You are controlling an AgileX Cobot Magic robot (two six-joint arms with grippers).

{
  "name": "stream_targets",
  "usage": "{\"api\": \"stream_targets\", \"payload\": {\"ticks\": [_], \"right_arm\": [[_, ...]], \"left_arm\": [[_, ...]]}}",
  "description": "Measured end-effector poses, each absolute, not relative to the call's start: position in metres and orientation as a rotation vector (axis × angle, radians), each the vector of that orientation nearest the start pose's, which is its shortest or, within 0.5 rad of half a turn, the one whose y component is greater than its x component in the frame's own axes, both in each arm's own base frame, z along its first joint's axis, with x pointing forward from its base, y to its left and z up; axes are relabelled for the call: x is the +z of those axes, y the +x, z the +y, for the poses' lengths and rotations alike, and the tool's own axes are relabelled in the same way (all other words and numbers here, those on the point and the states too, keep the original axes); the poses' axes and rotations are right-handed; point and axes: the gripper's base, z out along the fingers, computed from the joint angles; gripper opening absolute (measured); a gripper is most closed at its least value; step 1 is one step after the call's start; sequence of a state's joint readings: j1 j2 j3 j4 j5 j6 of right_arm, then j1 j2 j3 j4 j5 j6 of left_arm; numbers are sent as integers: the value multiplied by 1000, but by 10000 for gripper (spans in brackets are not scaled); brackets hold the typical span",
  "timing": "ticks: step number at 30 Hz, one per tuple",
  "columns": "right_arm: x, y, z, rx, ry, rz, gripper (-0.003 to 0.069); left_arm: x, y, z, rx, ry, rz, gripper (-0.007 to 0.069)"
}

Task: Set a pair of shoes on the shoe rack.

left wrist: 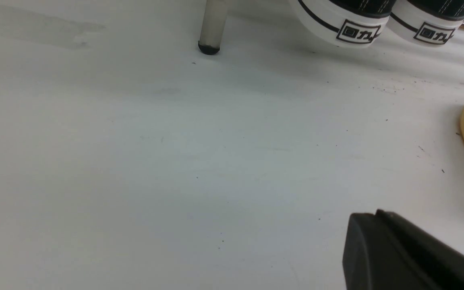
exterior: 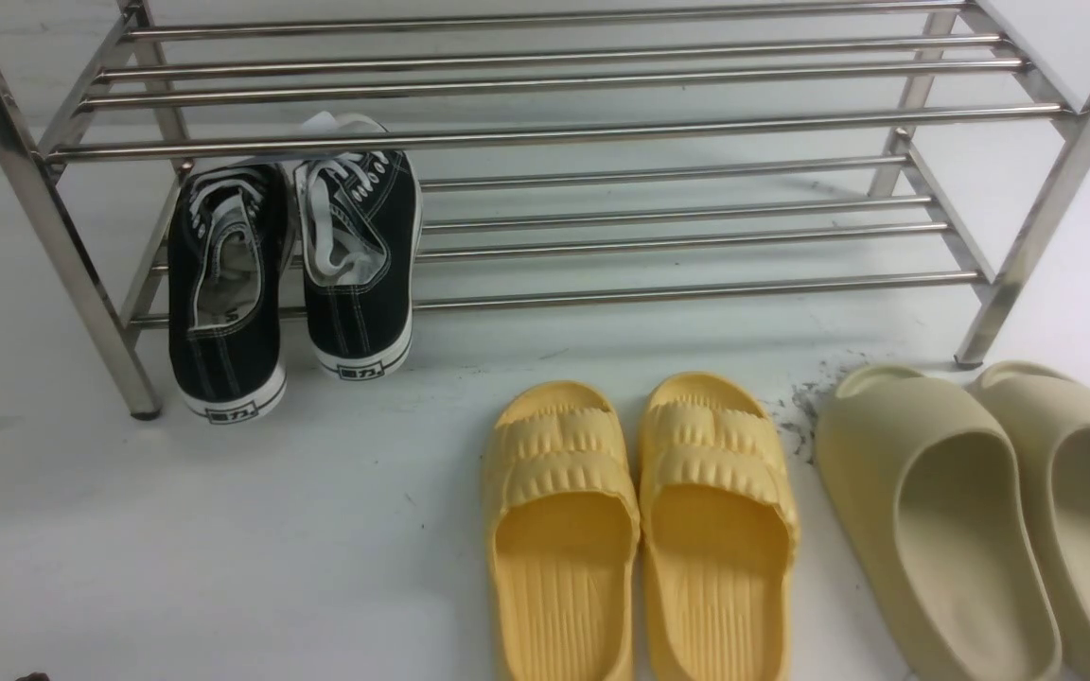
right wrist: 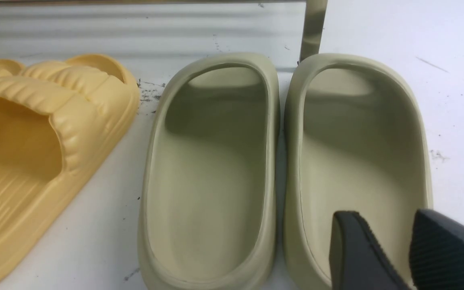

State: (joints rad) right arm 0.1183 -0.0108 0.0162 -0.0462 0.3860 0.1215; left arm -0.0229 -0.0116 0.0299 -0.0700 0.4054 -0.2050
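Observation:
The two black canvas sneakers lie side by side at the left end of the steel shoe rack's lower shelf. Their toes point inward and their white heels hang over the front rod. The heels show in the left wrist view. My left gripper is shut and empty, low over the bare white floor in front of the rack's front left leg. My right gripper is open and empty, over the heel end of a beige slide. Neither gripper shows in the front view.
A pair of yellow ribbed slides stands on the floor in front of the rack's middle. A larger pair of beige slides stands to their right, near the rack's front right leg. Dark specks lie between the pairs.

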Motion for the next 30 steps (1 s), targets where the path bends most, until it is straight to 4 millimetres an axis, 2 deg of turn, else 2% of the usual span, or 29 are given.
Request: {"api": "stream_targets", "payload": {"ticks": [30], "right_arm": [[174, 52, 5, 119, -25, 1876, 246]], "left_arm": [[167, 52, -4, -224, -216, 1900, 48]]}}
